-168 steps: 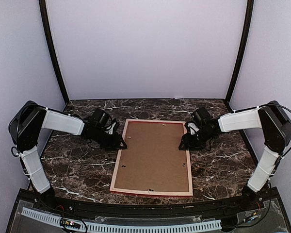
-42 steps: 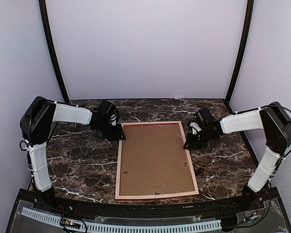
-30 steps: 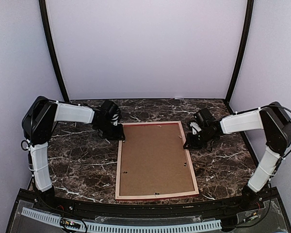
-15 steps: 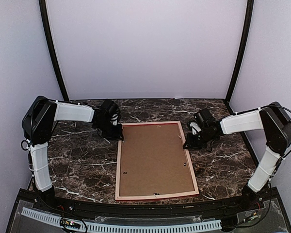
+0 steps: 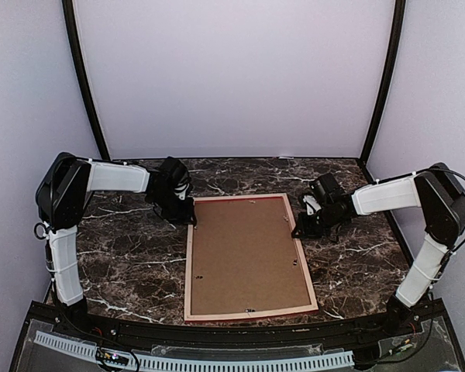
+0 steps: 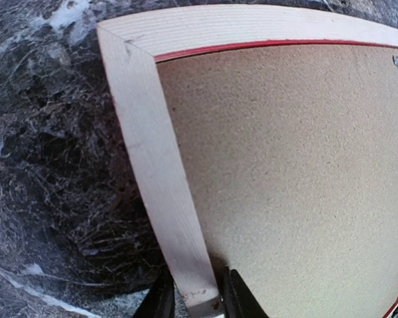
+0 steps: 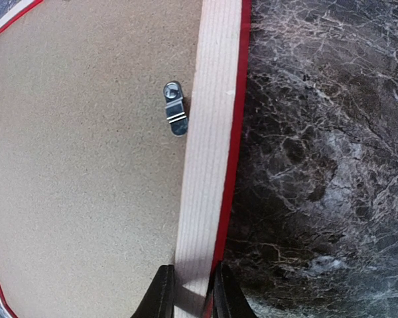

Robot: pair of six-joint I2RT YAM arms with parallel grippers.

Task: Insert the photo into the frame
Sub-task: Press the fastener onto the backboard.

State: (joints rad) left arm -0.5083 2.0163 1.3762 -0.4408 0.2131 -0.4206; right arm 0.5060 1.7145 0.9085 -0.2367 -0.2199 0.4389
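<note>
frame [image 5: 189,267]: face down on tabletop [image 5: 124,256], board [image 5: 244,252] in its back
left hand [image 6: 198,298]: open around frame's left rail, far end
right hand [image 7: 186,291]: pinching frame's right rail
photo: not visible
step: left hand opening, frame flat on table
next: keep both hands level

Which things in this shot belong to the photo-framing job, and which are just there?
Job: the frame, face down, with its backing board and turn clip; left gripper, open around one rail, and right gripper, clamped on another. The photo is not in view.
Just there: marble table.
</note>
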